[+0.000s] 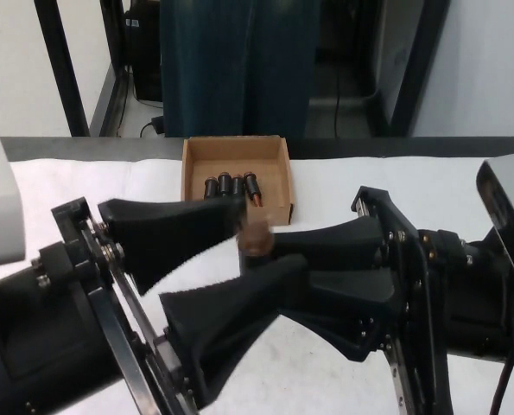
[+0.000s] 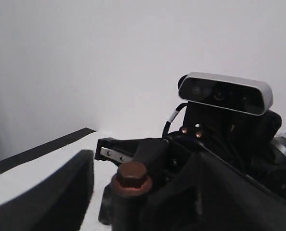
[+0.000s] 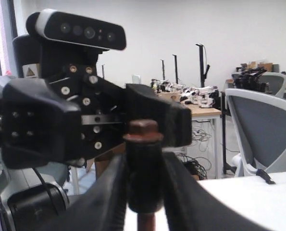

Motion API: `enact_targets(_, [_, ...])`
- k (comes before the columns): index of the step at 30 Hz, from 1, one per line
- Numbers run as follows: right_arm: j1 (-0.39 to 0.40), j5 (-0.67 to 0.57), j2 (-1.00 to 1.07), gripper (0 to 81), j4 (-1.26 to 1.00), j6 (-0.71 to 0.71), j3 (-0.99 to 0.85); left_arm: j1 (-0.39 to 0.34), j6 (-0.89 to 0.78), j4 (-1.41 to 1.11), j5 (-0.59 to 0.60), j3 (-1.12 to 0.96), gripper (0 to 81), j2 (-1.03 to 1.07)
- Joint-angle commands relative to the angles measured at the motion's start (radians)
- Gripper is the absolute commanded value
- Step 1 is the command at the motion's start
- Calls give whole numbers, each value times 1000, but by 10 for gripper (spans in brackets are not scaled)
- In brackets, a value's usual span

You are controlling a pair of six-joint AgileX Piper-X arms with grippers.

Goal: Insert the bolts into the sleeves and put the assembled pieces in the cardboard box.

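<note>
A black sleeve [image 3: 143, 168] with a copper bolt head [image 3: 143, 130] on top stands upright in my right gripper [image 3: 143, 197], which is shut on it. In the high view that piece [image 1: 257, 242] is held above the white bench, in front of the cardboard box [image 1: 189, 173]. My left gripper [image 1: 257, 235] comes in from the left, open, its fingers [image 1: 183, 229] spread wide to either side of the piece. The left wrist view shows the bolt head [image 2: 130, 174] close up, with the right arm's gripper behind it. Several assembled pieces [image 1: 231, 185] lie in the box.
White cloth [image 1: 429, 186] covers the bench. The two arms crowd the middle and front. A dark frame and posts [image 1: 62, 60] stand behind the bench's far edge. The right arm's camera [image 2: 224, 91] faces the left wrist.
</note>
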Motion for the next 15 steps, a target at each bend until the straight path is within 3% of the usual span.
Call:
enact_targets(1, [0,8,-4,3,-22,-3,-14,-4,0,-15,6,-13,624,-31])
enact_targets(5, [0,8,-4,3,-22,-6,-14,-4,38,-13,-32,-35,624,-72])
enact_targets(9, [-5,20,-16,3,-22,-1,-15,-4,89,-11,-166,-44,624,-136])
enact_targets(15, [-32,303,-68,3,15,65,-26,-4,55,195,-439,-53,624,-223])
